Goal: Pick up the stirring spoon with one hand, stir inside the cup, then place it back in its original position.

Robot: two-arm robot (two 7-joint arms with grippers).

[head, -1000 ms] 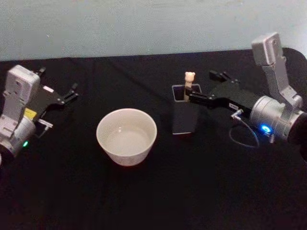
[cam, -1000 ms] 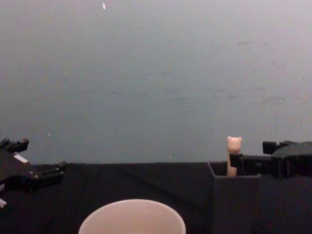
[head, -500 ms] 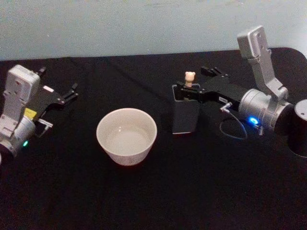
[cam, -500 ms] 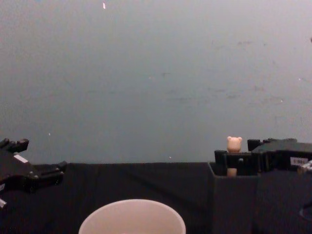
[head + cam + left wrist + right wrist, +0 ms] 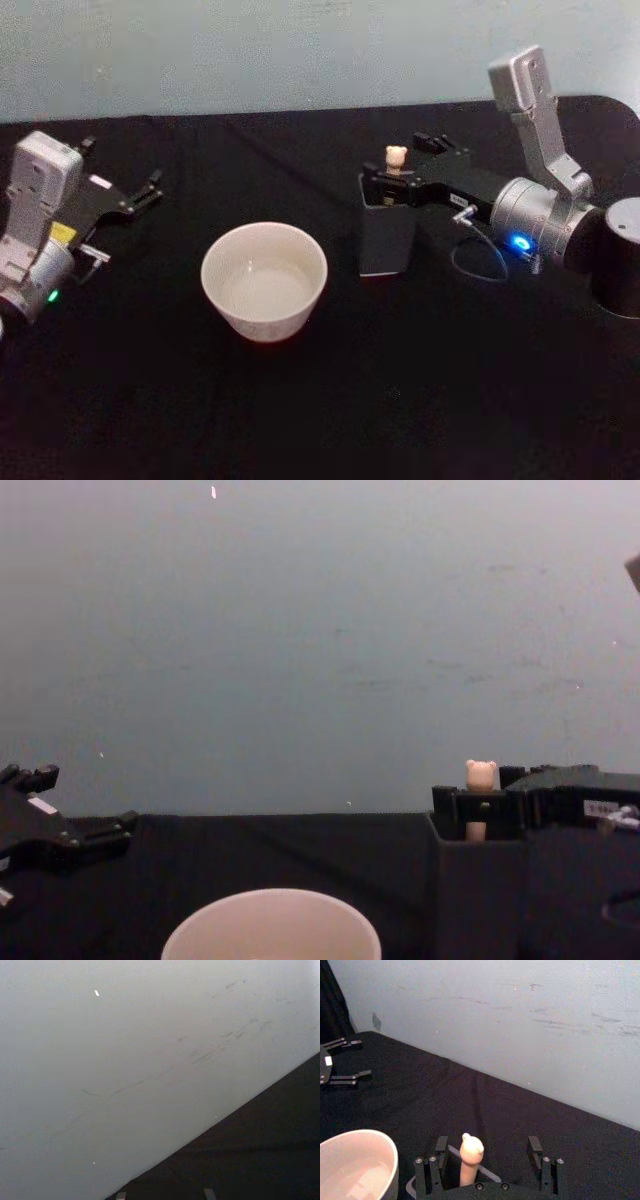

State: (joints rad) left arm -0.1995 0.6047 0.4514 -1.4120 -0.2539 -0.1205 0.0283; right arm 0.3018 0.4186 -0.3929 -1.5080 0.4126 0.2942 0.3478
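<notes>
Over the mouth of the dark holder (image 5: 387,240), the right gripper (image 5: 398,172) reaches in level from the robot's right, its silver wrist and blue light behind it. Its jaws are spread wide, and the spoon (image 5: 396,156) stands between them. In the right wrist view the pale handle (image 5: 470,1157) rises nearer to one finger (image 5: 429,1172) than to the other, with a gap on both sides – nothing is gripped. The spoon stands upright in the holder, its little bear head above the rim. Its lower part is hidden inside. From the chest view the gripper's black fingers cross just in front of the handle, right above the holder's top edge.

Just beside the holder, on the robot's left, sits the wide cream cup (image 5: 264,282), apart from it and upright on the black desk (image 5: 330,410).

Well away at the desk's left side the left gripper (image 5: 120,170) is parked above the cloth – its jaws are open too, and it holds nothing. Behind the desk is a plain pale wall (image 5: 320,630).
</notes>
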